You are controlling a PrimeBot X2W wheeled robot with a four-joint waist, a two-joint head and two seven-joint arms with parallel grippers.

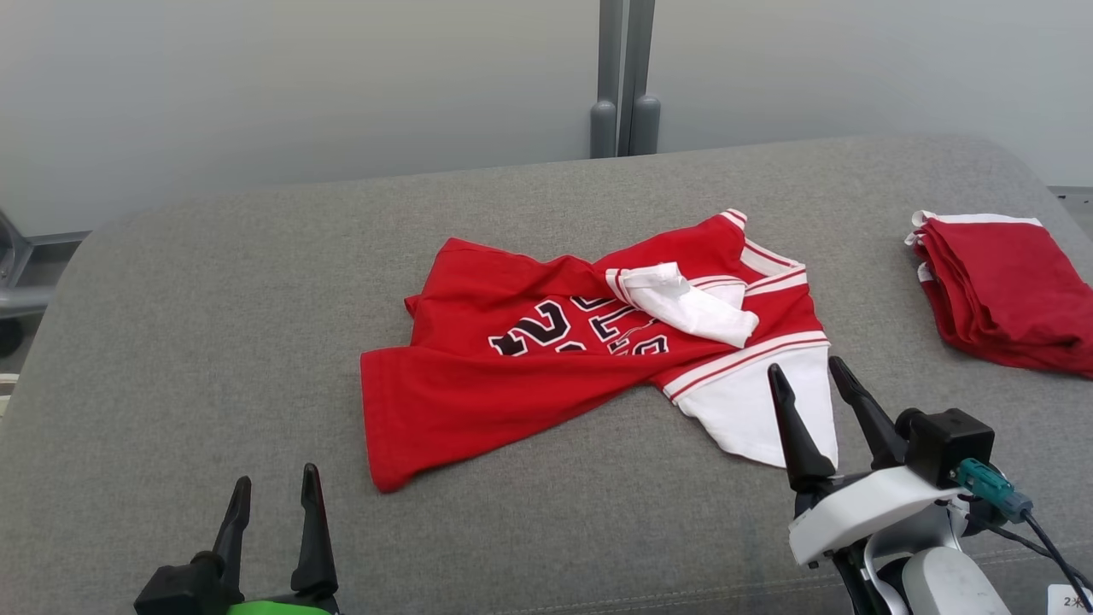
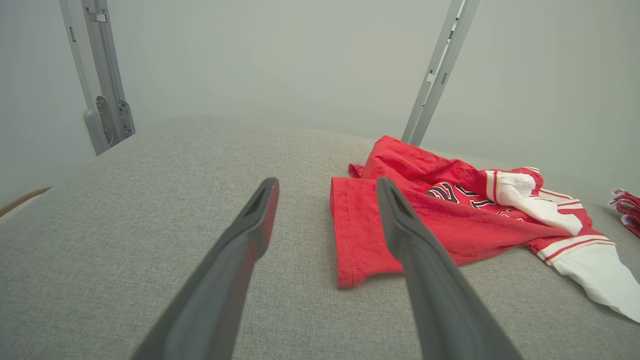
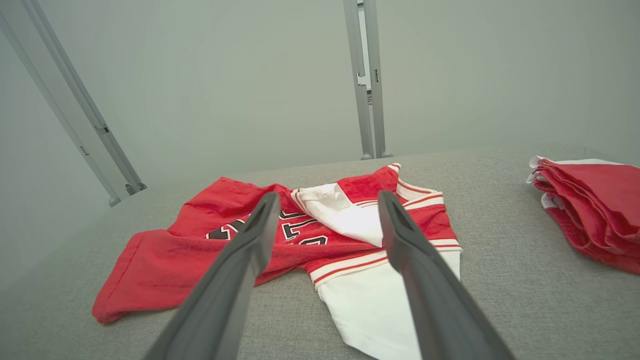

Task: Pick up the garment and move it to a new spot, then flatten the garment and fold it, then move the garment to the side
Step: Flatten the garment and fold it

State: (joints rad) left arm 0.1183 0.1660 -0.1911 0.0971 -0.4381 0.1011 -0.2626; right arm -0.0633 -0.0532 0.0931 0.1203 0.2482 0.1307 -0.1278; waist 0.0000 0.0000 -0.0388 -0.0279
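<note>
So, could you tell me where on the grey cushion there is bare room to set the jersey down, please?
The widest bare patch lies left of the jersey, out to the cushion's left edge. Another strip runs behind it, toward the wall. The gap between jersey and folded red stack is narrower, and the right end effector crowds the white sleeve.

Garment (image 1: 478,401) lettering (image 1: 546,329) part-hidden under folds; red folded stack (image 1: 1008,290) cut by right edge.
</note>
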